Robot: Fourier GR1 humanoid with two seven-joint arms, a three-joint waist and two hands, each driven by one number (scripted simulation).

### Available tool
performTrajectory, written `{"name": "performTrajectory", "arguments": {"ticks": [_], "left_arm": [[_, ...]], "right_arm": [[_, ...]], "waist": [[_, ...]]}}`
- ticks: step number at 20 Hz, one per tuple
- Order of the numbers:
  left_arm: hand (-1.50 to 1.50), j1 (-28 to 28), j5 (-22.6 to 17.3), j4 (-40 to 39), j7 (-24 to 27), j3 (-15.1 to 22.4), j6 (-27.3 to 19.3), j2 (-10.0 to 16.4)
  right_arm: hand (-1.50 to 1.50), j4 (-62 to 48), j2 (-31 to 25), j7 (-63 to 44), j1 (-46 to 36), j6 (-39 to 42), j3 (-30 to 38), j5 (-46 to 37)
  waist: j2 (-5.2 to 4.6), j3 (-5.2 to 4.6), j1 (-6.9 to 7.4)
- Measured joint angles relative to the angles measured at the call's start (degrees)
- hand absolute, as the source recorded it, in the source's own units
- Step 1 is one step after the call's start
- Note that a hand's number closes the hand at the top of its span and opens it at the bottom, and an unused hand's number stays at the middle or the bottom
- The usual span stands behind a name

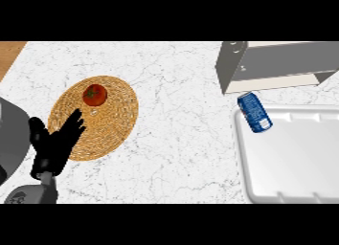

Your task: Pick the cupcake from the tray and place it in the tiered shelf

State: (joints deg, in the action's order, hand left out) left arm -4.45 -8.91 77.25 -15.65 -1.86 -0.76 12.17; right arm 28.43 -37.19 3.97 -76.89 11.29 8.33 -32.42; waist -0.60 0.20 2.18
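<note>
The left hand [52,148] rests low at the left, fingers straight and apart over the woven mat's [112,127] near edge, likely idle as the white tray [299,158] sits far right, bearing no visible cupcake, only a blue can [255,112] across its far rim, before the tiered shelf [285,62].

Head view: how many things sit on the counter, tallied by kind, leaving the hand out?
Woven mat: 1
Tomato: 1
Blue can: 1
White tray: 1
Grey shelf: 1
Grey pot: 1
Total: 6
</note>
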Motion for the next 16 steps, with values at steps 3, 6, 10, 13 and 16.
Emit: {"name": "performTrajectory", "arguments": {"ticks": [3,6,10,13,16], "left_arm": [[0.00,-0.1,0.0,-0.1,0.5,-0.2,0.2,-0.2],[0.00,0.0,0.2,0.1,-0.3,-0.2,0.1,-0.3],[0.00,-0.1,-0.2,0.9,-2.0,-0.3,0.3,-0.3],[0.00,0.0,0.4,0.9,-1.7,-0.1,-0.2,-0.7],[0.00,0.3,0.7,1.3,-1.5,0.1,-0.1,-0.8]], "right_arm": [[1.50,-3.1,-0.2,3.2,-0.9,-0.8,0.3,-0.6],[1.50,-4.8,0.4,3.8,-2.1,-1.3,0.6,-1.0],[1.50,-7.0,-1.0,6.1,-2.7,-1.1,-0.7,-3.3],[-1.50,-8.5,-0.4,2.9,-4.4,-2.2,2.2,-1.2],[-1.50,-10.4,-0.3,1.6,-4.8,-3.9,5.6,1.5]], "waist": [[-0.02,0.01,0.07],[0.07,0.03,-0.11],[-0.03,-0.07,-0.02],[0.02,-0.05,-0.10],[-0.06,-0.07,0.05]]}}
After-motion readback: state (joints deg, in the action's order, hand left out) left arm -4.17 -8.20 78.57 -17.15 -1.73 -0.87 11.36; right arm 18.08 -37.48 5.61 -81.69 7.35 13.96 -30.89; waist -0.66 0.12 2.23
